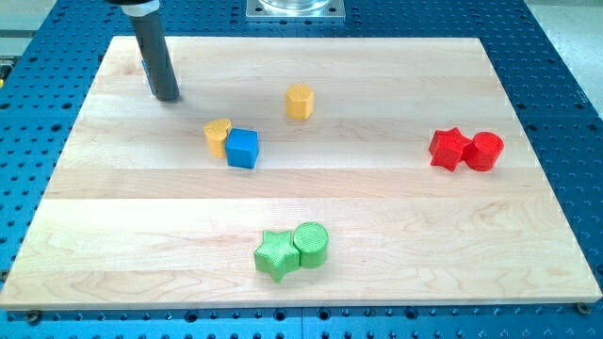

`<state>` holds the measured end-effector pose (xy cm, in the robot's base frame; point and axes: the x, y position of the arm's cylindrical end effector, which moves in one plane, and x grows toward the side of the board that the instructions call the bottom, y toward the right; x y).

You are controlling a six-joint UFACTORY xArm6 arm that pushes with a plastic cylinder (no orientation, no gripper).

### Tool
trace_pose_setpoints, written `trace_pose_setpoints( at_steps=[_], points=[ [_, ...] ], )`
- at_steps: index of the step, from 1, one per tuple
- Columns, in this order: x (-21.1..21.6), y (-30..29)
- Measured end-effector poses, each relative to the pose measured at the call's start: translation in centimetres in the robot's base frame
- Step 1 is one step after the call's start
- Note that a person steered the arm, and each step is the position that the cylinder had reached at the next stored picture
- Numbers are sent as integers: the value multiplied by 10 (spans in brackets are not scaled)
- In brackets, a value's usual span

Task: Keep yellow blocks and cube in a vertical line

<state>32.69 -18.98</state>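
**Line not formed yet**

Tool is a bare rod, no jaws; my tip [168, 96] sits at 10 o'clock of yellow heart [218, 137], apart. Blue cube [242, 148] touches heart; yellow hexagon [300, 101] at 2 o'clock, unaligned.

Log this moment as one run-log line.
tip upper left, right at a blue block | yellow heart touching blue cube | yellow hexagon apart, upper right | line not vertical
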Motion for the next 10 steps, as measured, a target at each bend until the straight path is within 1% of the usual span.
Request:
trace_pose_setpoints(
  at_steps=[1,2,3,4,5,6,7,8,9,10],
  points=[
    [-34,-32],
    [-62,-33],
    [-45,-12],
    [-21,66],
    [40,83],
    [41,43],
    [85,23],
    [95,66],
    [96,101],
    [99,102]
  ],
)
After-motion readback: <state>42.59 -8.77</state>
